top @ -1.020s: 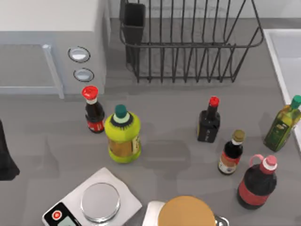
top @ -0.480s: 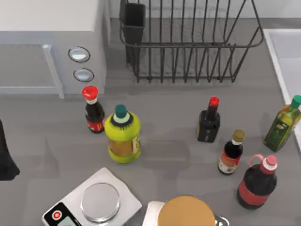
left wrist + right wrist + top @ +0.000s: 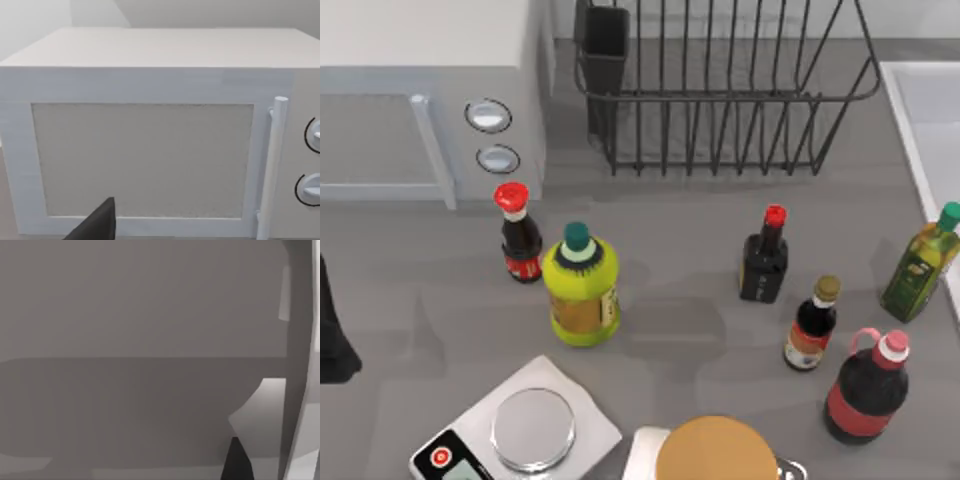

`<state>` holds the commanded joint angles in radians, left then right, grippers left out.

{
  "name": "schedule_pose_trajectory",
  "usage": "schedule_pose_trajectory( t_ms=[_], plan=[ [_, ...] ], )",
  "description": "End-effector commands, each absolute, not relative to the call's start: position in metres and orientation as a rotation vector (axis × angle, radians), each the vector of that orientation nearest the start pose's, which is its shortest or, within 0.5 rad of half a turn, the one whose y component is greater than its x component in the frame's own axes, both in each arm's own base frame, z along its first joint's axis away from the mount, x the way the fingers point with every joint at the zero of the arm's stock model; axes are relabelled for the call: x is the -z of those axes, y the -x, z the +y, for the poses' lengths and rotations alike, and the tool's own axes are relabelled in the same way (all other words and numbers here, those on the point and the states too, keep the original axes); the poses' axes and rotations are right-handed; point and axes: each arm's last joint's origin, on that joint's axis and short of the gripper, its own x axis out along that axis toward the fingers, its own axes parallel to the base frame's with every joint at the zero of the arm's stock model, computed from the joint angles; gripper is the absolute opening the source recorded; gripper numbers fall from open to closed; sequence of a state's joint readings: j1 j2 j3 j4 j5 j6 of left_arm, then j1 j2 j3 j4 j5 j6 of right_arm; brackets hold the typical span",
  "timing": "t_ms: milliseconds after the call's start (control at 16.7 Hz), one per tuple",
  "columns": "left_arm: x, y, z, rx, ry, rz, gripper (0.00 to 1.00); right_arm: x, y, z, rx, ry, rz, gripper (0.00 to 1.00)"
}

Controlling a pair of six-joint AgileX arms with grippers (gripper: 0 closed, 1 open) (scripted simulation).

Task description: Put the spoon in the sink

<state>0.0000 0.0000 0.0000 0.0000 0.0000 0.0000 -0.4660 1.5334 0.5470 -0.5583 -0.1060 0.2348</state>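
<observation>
A grey countertop (image 3: 700, 250) carries the scene. At the top view's far left edge, the left arm (image 3: 332, 330) shows as a dark shape; its claw state cannot be told. A white microwave (image 3: 420, 90) stands at back left — a black wire dish rack (image 3: 720, 100) beside it. Bottles stand mid-table. The sink (image 3: 925, 110) lies at the right edge. No spoon can be made out.

The microwave (image 3: 425, 90) stands at the table's left, the dish rack (image 3: 720, 90) beside it, the sink (image 3: 925, 110) at right.
</observation>
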Motion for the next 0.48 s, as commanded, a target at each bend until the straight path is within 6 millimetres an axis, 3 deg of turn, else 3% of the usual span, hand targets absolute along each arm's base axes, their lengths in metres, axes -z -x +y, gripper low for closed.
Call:
schedule_pose_trajectory(
  t_ms=[120,180,300,480],
  plan=[
    [-0.16,-0.106,-0.001,0.0,0.0,0.0,1.0,-0.093,-0.183,-0.089,0.463,-0.625,1.461,0.0],
    [-0.16,-0.106,-0.001,0.0,0.0,0.0,1.0,-0.115,-0.181,-0.094,0.547,-0.537,1.457,0.0],
    [-0.16,-0.106,-0.001,0.0,0.0,0.0,1.0,-0.119,-0.183,-0.095,0.549,-0.539,1.454,0.0],
    [-0.16,-0.106,-0.001,0.0,0.0,0.0,1.0,-0.14,-0.188,-0.097,0.548,-0.539,1.452,0.0]
  ],
)
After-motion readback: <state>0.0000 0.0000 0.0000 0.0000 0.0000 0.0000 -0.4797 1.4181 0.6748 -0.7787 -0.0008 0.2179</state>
